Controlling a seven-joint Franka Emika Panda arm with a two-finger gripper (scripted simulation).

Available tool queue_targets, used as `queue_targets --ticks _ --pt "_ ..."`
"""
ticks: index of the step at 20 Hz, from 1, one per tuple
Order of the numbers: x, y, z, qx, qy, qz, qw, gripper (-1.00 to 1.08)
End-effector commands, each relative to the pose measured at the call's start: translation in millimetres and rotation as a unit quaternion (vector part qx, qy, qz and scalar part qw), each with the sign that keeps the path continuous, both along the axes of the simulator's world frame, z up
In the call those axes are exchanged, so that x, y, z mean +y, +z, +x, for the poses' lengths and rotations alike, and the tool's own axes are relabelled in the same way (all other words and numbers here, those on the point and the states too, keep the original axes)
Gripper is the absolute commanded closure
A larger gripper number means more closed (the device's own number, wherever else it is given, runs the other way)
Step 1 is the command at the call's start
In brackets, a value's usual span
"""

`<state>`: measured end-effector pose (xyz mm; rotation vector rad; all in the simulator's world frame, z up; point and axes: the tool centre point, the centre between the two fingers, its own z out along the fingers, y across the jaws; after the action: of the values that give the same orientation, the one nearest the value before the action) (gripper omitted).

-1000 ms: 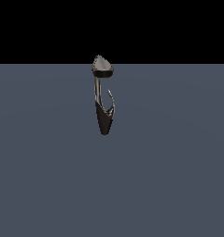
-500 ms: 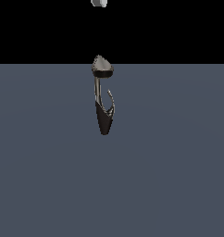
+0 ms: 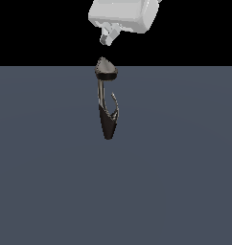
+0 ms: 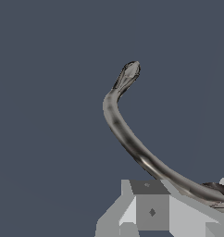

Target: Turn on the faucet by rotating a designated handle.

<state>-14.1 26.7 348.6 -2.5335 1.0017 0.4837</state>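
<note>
1. Pincer [image 3: 107, 38] just below the exterior view's upper edge; released or clenched, cannot tell.
2. Faucet [image 3: 107, 112] just below the pincer, apart from it, on the counter [image 3: 185, 167].
3. Handle [image 3: 116, 106] lower still, thin, hard to trace.

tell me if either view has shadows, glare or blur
Exterior view: sharp flat render, no cast shadows on the grey floor, black above; faucet glossy with pale highlights. Wrist view: bright streaks along the curved metal; gripper cropped at the frame edge.
</note>
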Motion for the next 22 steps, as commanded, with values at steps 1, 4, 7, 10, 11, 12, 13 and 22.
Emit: queue_targets --ticks 1,4,7,10,11,12,13,22 --pt "-1 -17 15 0.018 -0.032 0.013 0.9992 1.08" --pt "-2 -39 32 0.041 -0.071 0.027 0.9963 1.08" --pt "-4 -63 48 0.064 -0.109 0.041 0.9911 1.08" --pt "-7 -87 63 0.088 -0.147 0.054 0.9837 1.08" --pt "-8 -95 67 0.095 -0.159 0.058 0.9809 1.08" --pt "-9 -103 71 0.103 -0.170 0.062 0.9781 1.08" --pt "-9 -110 75 0.109 -0.181 0.065 0.9752 1.08" --pt "-15 -158 95 0.154 -0.247 0.087 0.9528 1.08"
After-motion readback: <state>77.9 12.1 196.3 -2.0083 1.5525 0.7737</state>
